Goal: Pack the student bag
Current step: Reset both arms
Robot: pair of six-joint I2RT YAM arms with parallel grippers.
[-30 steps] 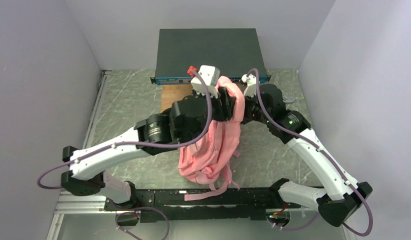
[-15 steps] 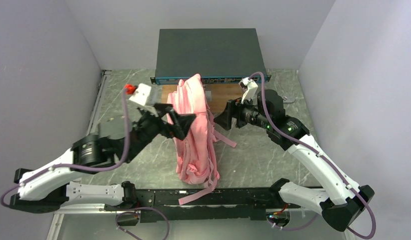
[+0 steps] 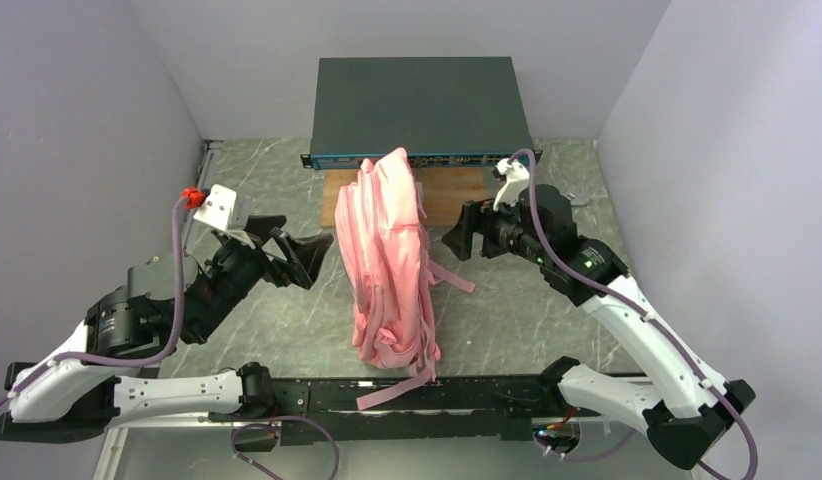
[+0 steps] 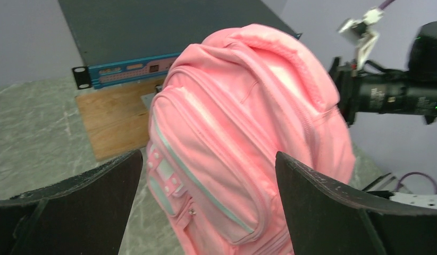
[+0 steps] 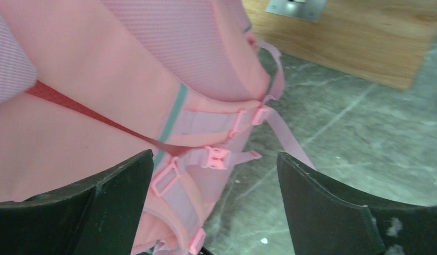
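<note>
The student bag is a light-pink backpack standing upright on the marble table, its front pockets facing left and its straps trailing right and toward the near rail. My left gripper is open, a short way left of the bag and apart from it. In the left wrist view the bag's pockets fill the space ahead of the open left gripper. My right gripper is open just right of the bag. The right wrist view shows the bag's back and buckled straps ahead of the open right gripper.
A dark rack unit sits at the back, with a wooden board in front of it, partly behind the bag. A pink strap hangs over the front rail. Grey walls close in on both sides.
My left gripper opened, let go of the bag's top and pulled back to the left. The bag swung left and now stands on its own. The right gripper backed off slightly.
</note>
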